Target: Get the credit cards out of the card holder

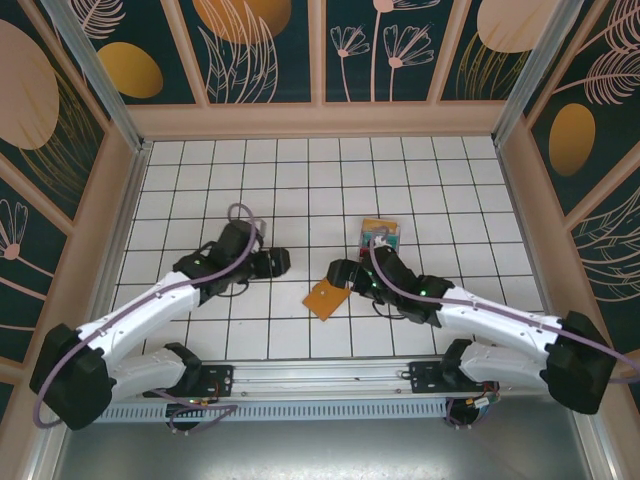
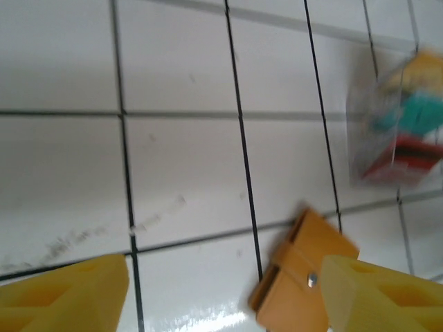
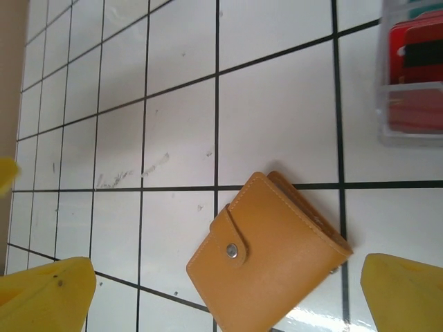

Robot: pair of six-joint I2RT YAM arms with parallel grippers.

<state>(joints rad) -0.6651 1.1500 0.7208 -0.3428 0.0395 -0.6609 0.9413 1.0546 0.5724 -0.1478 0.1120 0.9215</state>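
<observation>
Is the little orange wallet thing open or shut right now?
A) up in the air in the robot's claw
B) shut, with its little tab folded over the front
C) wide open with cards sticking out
B: the small flat orange-brown card holder lies closed on the white tiled table, with its tab with the metal snap folded over the front.

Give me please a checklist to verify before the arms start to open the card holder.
1. Card holder lies flat on the table: ok.
2. Snap tab undone: not ok, it is fastened.
3. Right gripper jaws open, one on each side of the holder: ok.
4. Left gripper jaws open and empty: ok.
5. Clear tray apart from the holder: ok.
6. Cards inside the holder: cannot tell, it is closed.
</observation>
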